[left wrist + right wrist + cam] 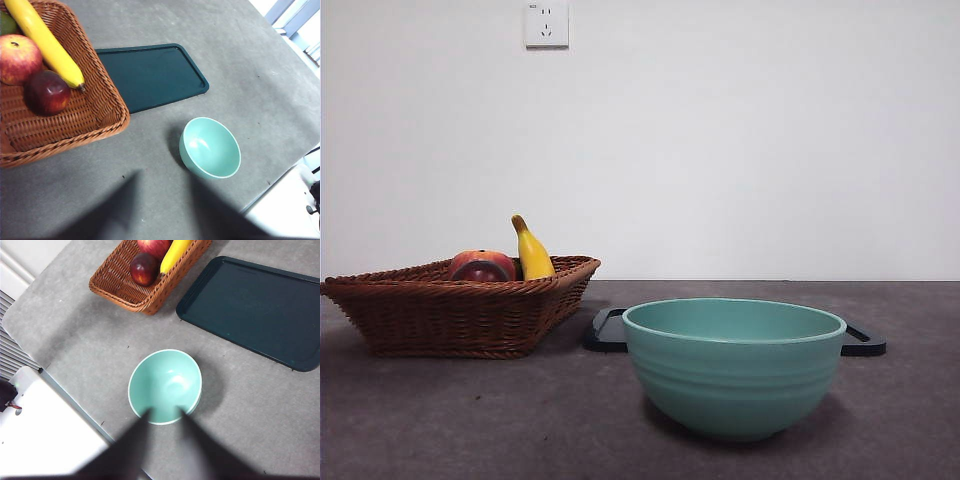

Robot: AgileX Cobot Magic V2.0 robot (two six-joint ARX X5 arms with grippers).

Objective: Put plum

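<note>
In the basket (75, 115), near one end of the table, sits the plum (47, 92). It is dark and round, touching the apple (17, 57) on one side, with the tip of the banana (47, 42) just beside it on the other. A teal bowl (733, 365) stands empty near the front edge, and a dark flat tray (255, 307) lies bare behind it, between the bowl and the far edge. Both arms hang high over the table and have not started. The left gripper (160, 210) is open a little with nothing in it, and it is the one nearer the basket. The right gripper (162, 440) is open a little, holds nothing too, and hangs short of the bowl. The first step looks like picking up the plum. To do it well, the left gripper should come straight down on the plum, with one jaw going between plum and apple and the other clear of the banana tip. A soft squeeze is best, since a smooth round fruit may slip or roll. Where it should go is not said; the bowl or tray both look ready.
</note>
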